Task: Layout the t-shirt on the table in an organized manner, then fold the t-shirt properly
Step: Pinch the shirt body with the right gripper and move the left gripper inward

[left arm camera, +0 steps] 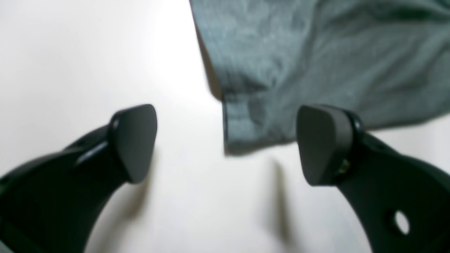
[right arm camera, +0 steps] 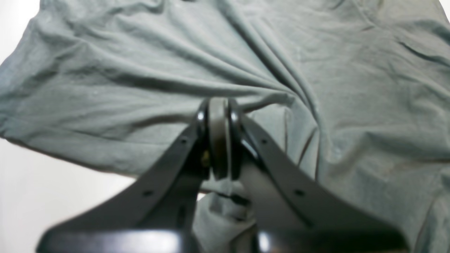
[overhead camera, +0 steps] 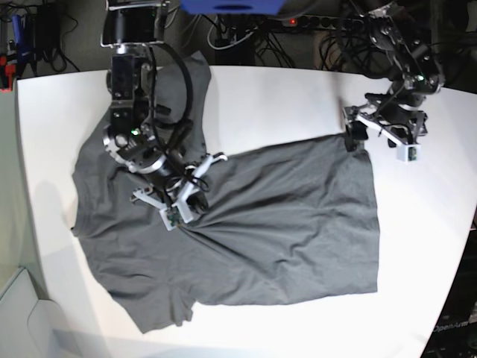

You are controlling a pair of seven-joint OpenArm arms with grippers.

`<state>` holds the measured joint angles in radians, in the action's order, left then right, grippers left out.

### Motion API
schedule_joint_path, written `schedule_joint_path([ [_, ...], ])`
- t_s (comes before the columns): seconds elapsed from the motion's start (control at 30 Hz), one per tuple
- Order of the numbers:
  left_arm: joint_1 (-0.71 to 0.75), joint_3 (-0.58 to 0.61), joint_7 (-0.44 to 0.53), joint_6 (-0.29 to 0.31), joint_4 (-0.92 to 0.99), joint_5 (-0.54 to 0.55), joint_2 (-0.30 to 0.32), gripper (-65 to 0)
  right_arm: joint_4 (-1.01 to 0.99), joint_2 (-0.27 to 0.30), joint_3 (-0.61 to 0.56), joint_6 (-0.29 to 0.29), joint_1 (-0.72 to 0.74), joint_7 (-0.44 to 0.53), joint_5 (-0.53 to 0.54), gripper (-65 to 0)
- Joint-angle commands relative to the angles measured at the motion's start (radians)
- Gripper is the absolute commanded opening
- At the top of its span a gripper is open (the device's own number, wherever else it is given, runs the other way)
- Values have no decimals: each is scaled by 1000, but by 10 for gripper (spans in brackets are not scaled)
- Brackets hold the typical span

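Layout stage, unfinished: my right fingers (right arm camera: 218, 140) pinch a ridge of the rumpled t-shirt (overhead camera: 246, 224); my left fingers (left arm camera: 225, 144) gape empty beside its corner on the surface (overhead camera: 283, 97); folding not begun.

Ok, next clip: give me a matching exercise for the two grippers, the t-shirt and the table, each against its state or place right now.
Things:
1. left gripper
2. right gripper
3. t-shirt
4. table

States:
A. shut, pinching a ridge of fabric
B. white, bare at the far side
C. open, at a corner of the cloth
D. grey, spread out but creased

Pairs: 1-C, 2-A, 3-D, 4-B
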<state>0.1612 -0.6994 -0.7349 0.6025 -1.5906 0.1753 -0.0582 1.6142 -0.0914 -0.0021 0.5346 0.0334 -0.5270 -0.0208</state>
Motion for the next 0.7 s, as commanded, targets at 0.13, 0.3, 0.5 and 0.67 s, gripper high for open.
schedule_joint_path([
  [0.13,-30,-4,15,4,69,13,-2,-41,21,-1,3,9,15,29,14,-650],
  [0.3,-35,-4,15,4,78,13,-30,-44,21,0,3,9,16,29,14,-650],
  [0.5,-36,-3,15,6,77,13,-70,-288,21,0,3,11,15,29,14,-650],
  [0.67,-35,-4,15,6,77,13,-71,-537,21,22,-2,11,16,29,14,-650],
])
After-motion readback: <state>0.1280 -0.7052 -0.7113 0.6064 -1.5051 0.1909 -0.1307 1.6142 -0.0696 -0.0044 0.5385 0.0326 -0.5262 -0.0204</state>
